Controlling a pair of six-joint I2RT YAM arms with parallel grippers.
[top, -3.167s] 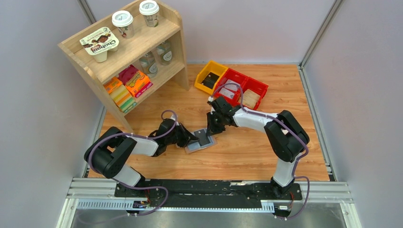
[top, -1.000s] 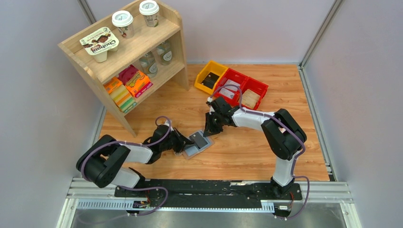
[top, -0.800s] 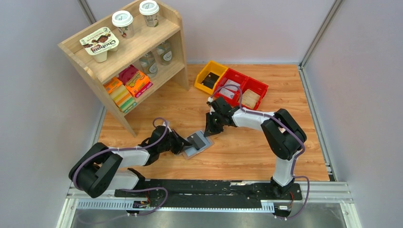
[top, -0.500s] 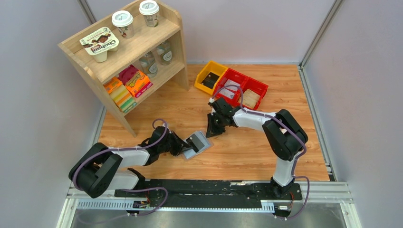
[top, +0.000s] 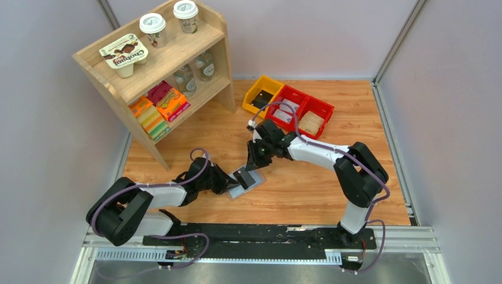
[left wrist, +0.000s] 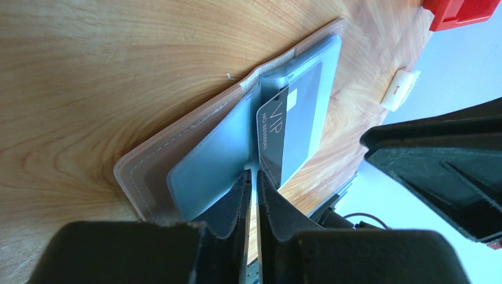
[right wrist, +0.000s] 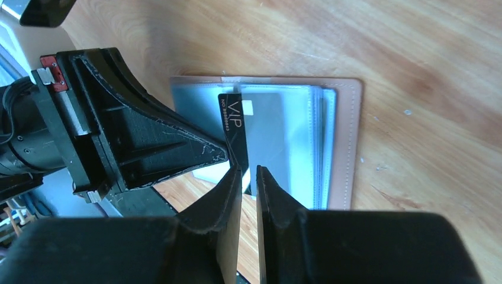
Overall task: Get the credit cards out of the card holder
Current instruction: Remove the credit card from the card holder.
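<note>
Wooden counter carries the card holder, lying open between both arms; its black credit card slants up out of a sleeve, clear of the right jaws, which are almost closed; left jaws stand a slit apart, tips at the holder's fold; whether they clamp it I cannot tell.

Black card lower end behind right fingers; no. print too small
</note>
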